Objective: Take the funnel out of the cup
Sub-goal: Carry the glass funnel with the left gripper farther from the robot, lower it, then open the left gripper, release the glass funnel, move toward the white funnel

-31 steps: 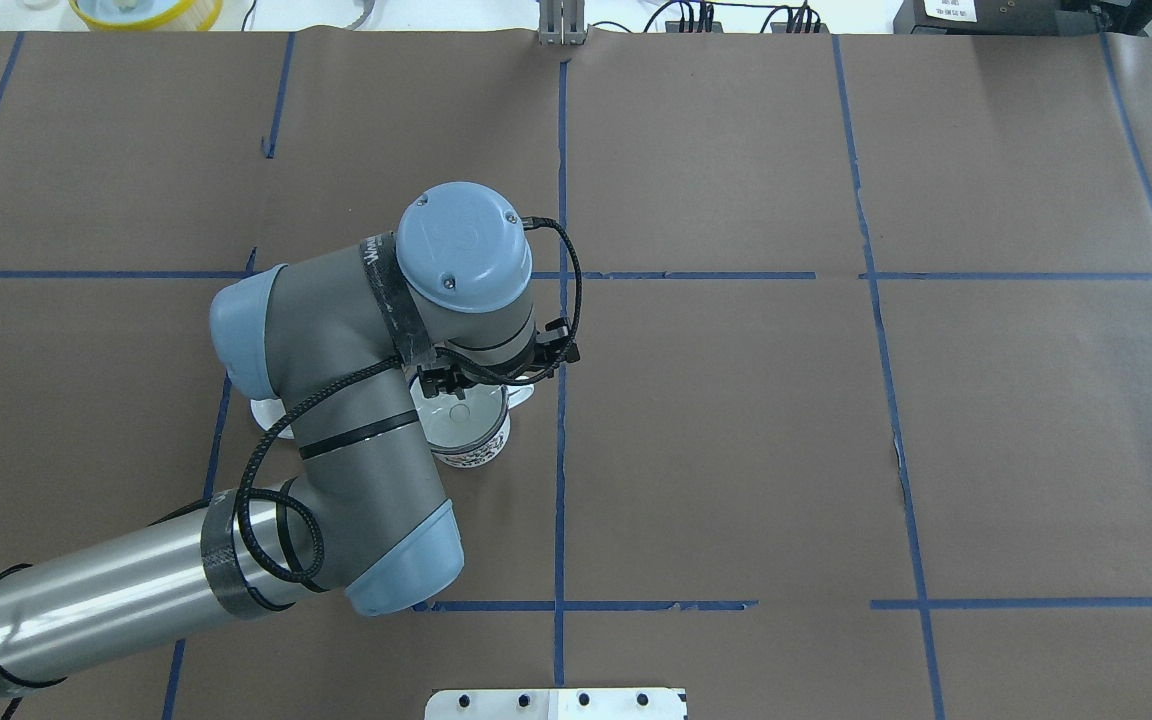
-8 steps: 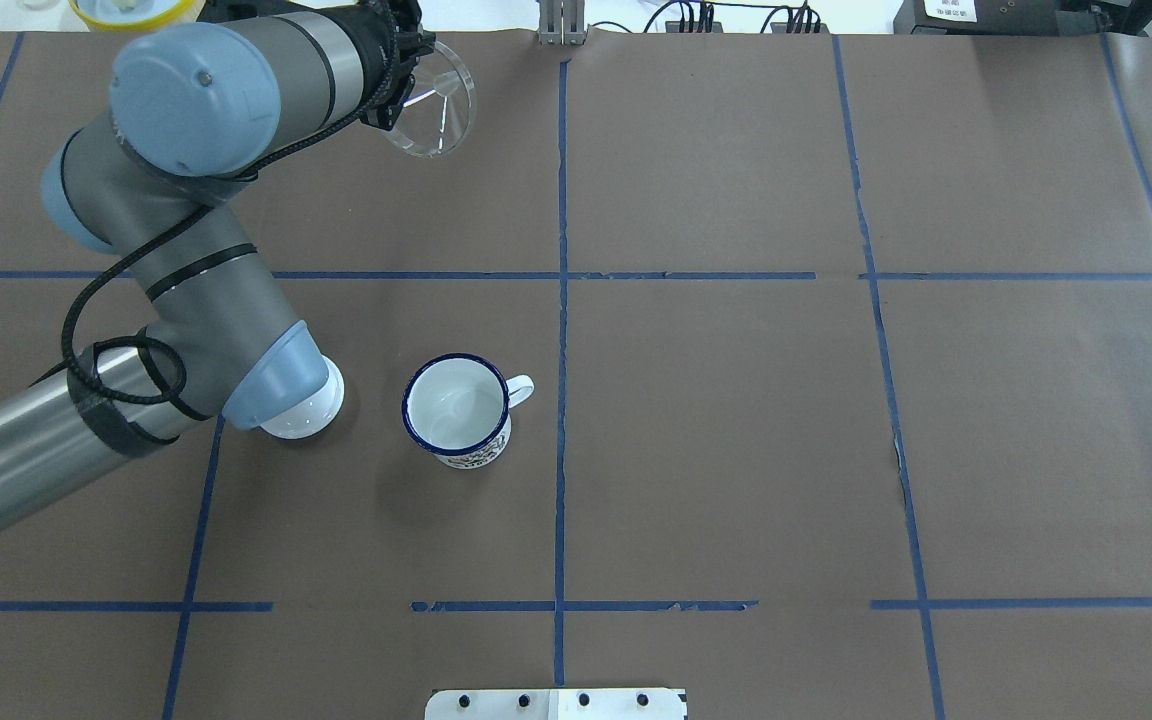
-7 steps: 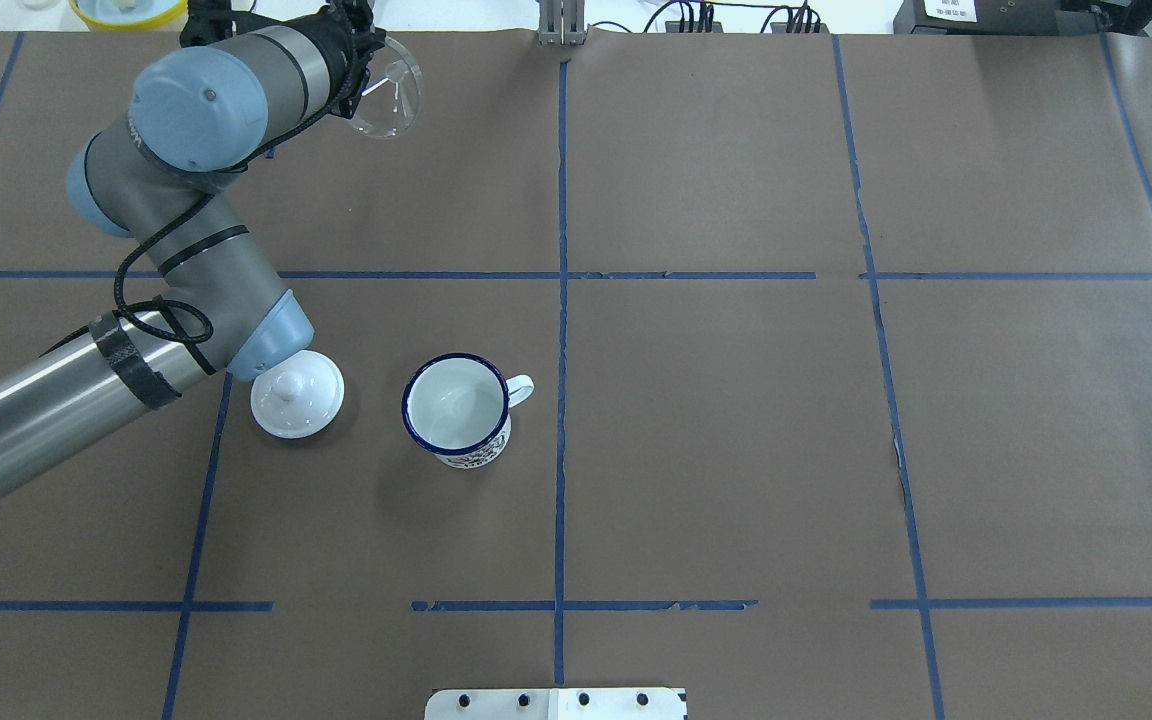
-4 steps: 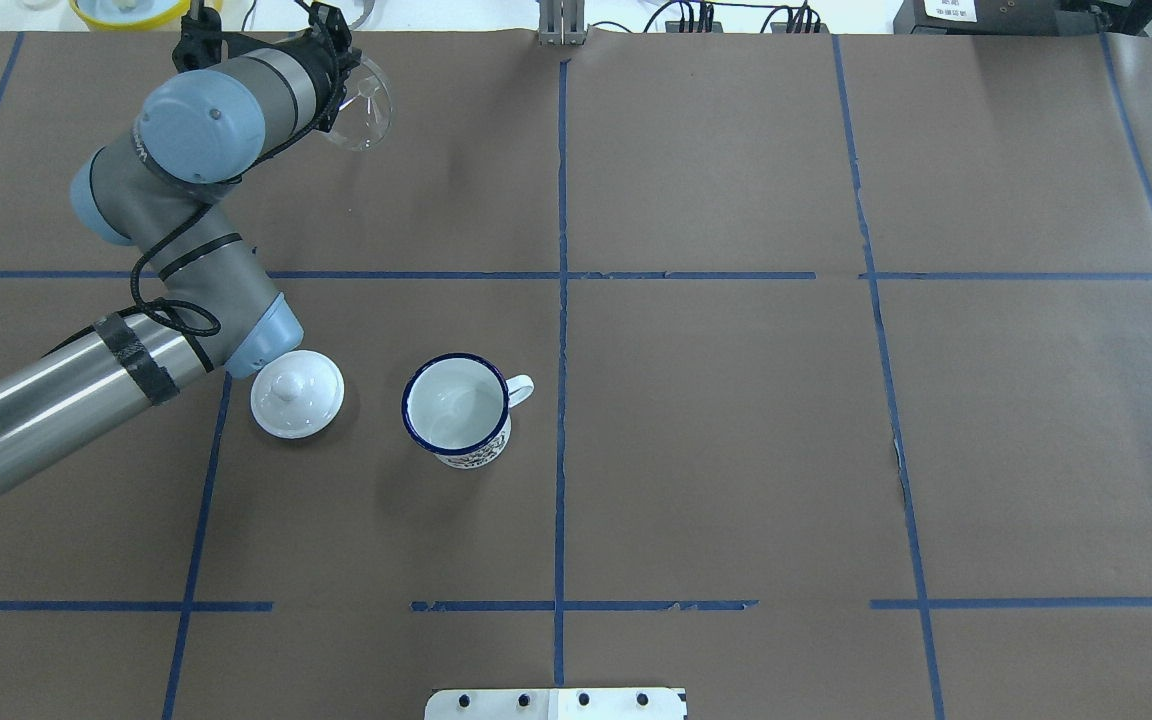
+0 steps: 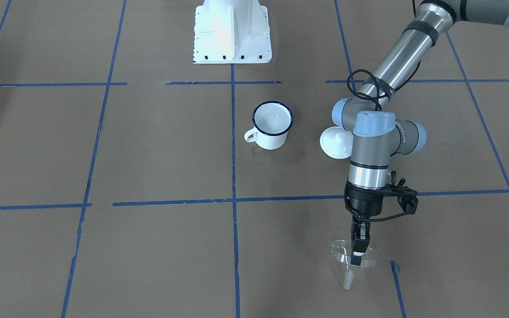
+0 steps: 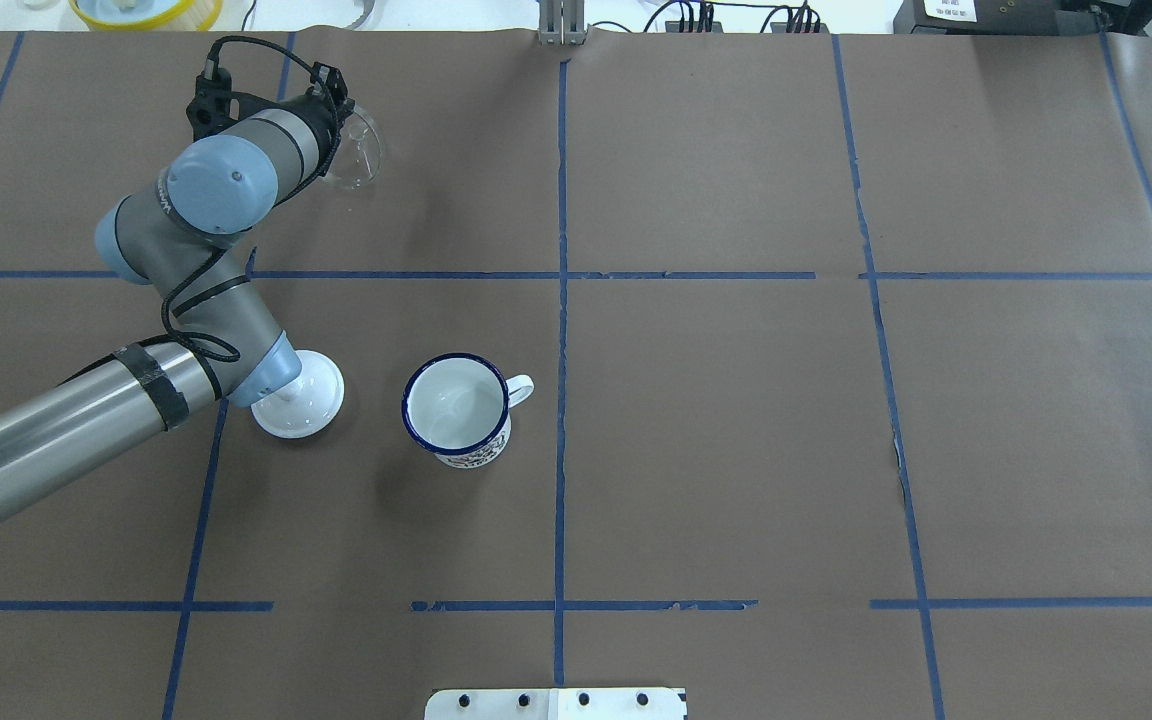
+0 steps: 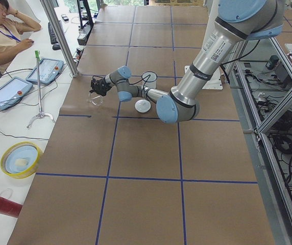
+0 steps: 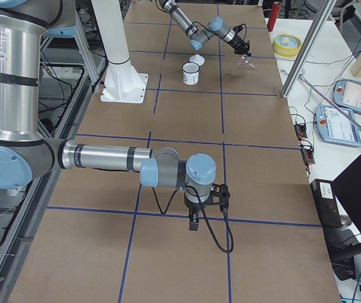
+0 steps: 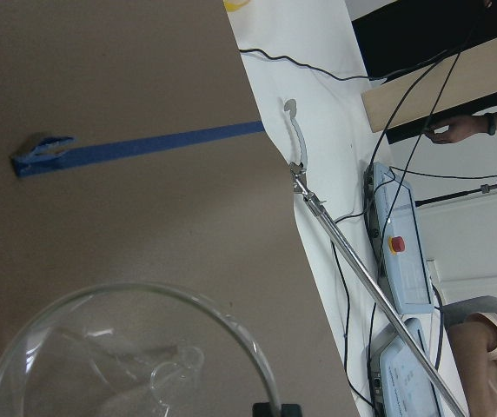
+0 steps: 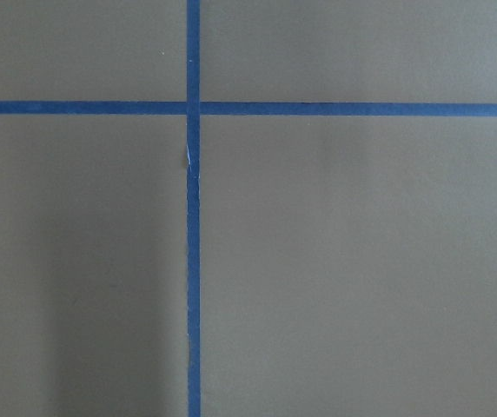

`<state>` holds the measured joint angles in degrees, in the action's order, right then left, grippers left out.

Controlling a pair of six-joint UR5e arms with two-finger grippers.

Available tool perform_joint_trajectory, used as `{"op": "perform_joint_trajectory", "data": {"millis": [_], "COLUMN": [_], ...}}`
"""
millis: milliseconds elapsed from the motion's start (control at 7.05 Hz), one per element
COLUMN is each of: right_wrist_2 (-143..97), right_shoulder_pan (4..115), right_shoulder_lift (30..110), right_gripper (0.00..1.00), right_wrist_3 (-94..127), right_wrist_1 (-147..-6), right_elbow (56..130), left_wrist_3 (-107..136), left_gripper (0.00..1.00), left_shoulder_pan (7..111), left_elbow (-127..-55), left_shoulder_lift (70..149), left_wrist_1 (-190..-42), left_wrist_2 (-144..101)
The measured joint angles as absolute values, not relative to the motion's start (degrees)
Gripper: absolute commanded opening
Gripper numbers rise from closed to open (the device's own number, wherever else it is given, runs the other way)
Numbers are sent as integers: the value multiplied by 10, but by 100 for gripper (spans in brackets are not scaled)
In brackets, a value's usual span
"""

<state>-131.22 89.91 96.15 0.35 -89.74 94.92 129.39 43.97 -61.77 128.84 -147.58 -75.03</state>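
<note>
Hanging from the left gripper, jaws clamped on its rim, the funnel points spout-down toward the counter, well apart from the cup.

- Front-facing: across the table from the robot base; steep downward look, mid range.
- Overhead: behind the robot, facing forward and down, wide cover. Shares cup, lid and funnel with front-facing, turned end for end.
- Exterior left: at the table's end, looks along it from far off; operators' bench at frame left.
- Exterior right: opposite end; right arm near, cup small and far.
- Left wrist: very close on the funnel rim; table edge and bench beyond.
- Right wrist: close, straight down on a tape cross.
</note>
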Motion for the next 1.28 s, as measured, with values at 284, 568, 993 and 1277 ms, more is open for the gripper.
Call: {"op": "perform_joint_trajectory", "data": {"millis": [284, 568, 993, 1277], "right_wrist_2": [-1312, -1312, -1312, -1312], "right_shoulder_pan": [899, 899, 899, 899], "right_shoulder_lift": [962, 962, 962, 962], "right_gripper": [100, 100, 100, 100], "right_wrist_3": [4, 4, 4, 4], "right_wrist_1": [-897, -897, -897, -897], "right_elbow": [949, 949, 949, 949], "left_wrist_3": [1233, 1138, 907, 726], "left_gripper": [100, 100, 100, 100], "left_shoulder_pan": [439, 441, 444, 444], "left_elbow": [-642, -724, -888, -1024], "left_shoulder_lift": [1283, 1251, 1205, 1189], "left_wrist_1": [-1475, -1459, -1260, -1056], "left_wrist_2": [-751, -770, -904, -986]}}
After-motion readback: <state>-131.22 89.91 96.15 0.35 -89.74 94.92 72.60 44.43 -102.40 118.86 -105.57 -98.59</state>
